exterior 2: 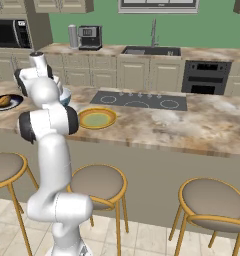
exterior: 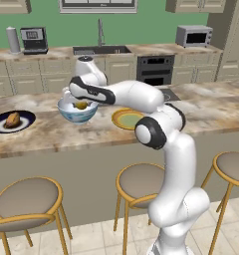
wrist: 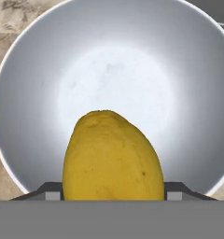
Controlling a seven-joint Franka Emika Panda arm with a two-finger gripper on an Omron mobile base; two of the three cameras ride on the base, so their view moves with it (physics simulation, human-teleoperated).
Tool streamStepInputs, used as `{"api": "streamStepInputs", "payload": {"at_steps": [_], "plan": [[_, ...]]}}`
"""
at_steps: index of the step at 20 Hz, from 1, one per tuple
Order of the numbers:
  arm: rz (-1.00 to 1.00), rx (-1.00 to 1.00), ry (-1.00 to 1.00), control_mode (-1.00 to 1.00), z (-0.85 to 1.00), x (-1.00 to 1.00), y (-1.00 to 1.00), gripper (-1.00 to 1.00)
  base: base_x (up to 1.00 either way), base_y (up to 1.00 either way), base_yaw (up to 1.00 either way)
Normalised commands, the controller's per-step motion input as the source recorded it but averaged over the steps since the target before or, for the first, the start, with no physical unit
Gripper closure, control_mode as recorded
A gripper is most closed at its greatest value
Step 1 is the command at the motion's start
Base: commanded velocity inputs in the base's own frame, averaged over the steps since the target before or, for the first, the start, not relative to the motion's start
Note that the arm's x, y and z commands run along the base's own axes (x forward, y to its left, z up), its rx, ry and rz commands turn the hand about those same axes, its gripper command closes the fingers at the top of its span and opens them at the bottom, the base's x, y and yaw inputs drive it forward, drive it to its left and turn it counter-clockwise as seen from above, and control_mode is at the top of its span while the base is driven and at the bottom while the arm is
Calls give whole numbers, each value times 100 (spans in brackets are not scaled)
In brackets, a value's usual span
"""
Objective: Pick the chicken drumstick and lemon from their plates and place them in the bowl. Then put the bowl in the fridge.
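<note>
The hand [wrist: 113, 196] pinches the lemon [wrist: 111, 156] directly above the bowl [wrist: 34, 84], which sits on the worktop [exterior: 52, 137]. Risk: an off-centre release bounces the fruit out. The drumstick [exterior: 12, 119] waits on the dark plate [exterior: 27, 124] at nine o'clock.

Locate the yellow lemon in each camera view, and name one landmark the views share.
Left base view: the small yellow lemon sits left of centre, at the mouth of the white, blue-patterned bowl.
Right base view: not to be made out; the arm covers that spot, with a sliver of bowl beside it.
Hand view: lemon fills bottom centre, between the end effector's fingers.
Shared landmark: the bowl.
</note>
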Motion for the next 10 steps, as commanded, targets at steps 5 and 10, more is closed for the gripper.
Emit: {"api": "streamStepInputs", "payload": {"at_steps": [5,10], "plan": [[0,-1,0,-100,-8,6,3,-100,0,0,0],[0,-4,0,-100,3,1,0,-100,0,0,0]]}}
